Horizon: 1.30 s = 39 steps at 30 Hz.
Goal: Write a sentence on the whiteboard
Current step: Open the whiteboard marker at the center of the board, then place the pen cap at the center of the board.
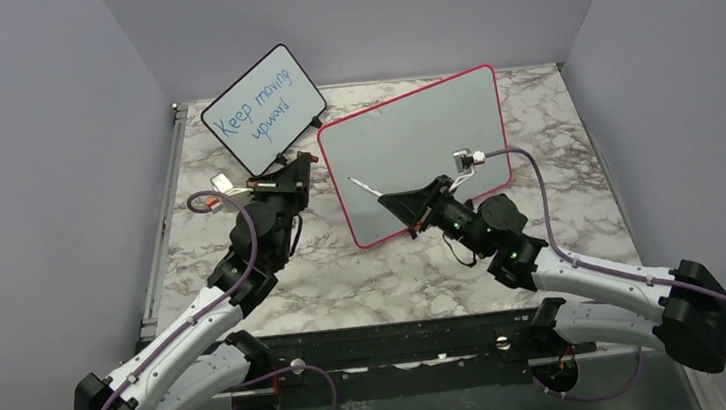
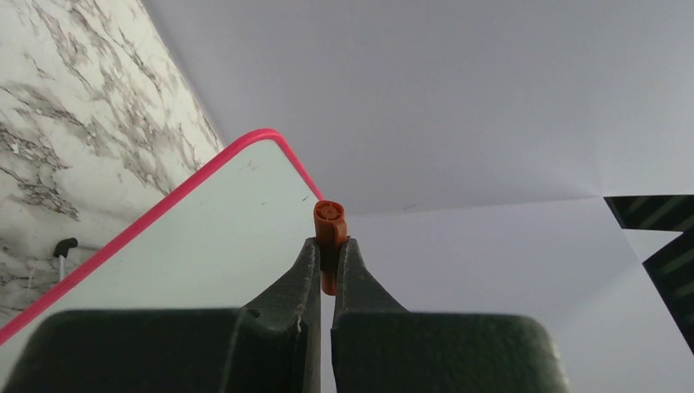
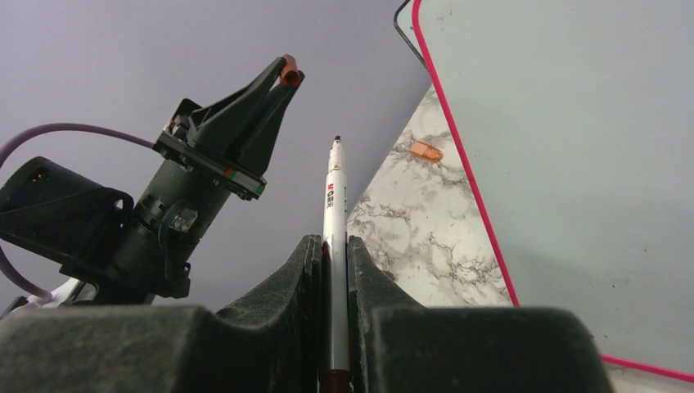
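The whiteboard (image 1: 424, 149), red-pink framed, stands tilted at mid-table; its face is blank and no sentence shows on it. My right gripper (image 1: 408, 208) is shut on a white marker (image 1: 365, 187) whose uncapped tip points up-left in front of the board's left part. In the right wrist view the marker (image 3: 334, 196) runs out from the right gripper (image 3: 334, 246), with the whiteboard (image 3: 573, 147) off to its right and the tip short of the frame. My left gripper (image 1: 297, 171), left of the board, is shut on an orange cap (image 2: 331, 229), seen between the left gripper (image 2: 331, 246) tips.
A smaller black-framed board (image 1: 264, 109) with blue handwriting stands at the back left. A small orange piece (image 3: 425, 151) lies on the marble table (image 1: 396, 272) at the far left. Grey walls close in three sides.
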Motion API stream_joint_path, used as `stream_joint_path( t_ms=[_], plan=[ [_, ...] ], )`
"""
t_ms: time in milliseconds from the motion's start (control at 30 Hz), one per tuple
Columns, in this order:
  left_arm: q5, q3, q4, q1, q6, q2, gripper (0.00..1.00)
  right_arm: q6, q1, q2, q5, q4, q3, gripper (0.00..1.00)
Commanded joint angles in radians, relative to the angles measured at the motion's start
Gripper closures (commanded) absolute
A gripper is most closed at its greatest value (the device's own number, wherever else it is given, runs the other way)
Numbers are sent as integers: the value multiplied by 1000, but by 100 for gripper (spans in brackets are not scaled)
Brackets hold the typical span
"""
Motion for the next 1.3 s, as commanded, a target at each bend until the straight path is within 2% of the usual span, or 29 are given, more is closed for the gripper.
stream_joint_path(
  t_ms=[0, 433, 767, 933, 1100, 1267],
  plan=[
    [-74, -13, -2, 1, 62, -29, 100, -26, 7, -52, 36, -54, -18, 99],
    [-58, 19, -554, 1, 276, -60, 100, -233, 7, -197, 190, -448, 87, 99],
    [111, 103, -779, 19, 411, 119, 98, -298, 8, -272, 260, -631, 127, 100],
    [206, 141, -838, 92, 514, 203, 98, -329, 8, -307, 287, -705, 147, 100],
    [369, 153, -853, 285, 621, 287, 99, -347, 8, -338, 330, -750, 151, 100],
    [413, 211, -863, 349, 741, 424, 99, -367, 7, -349, 353, -780, 158, 99]
  ],
)
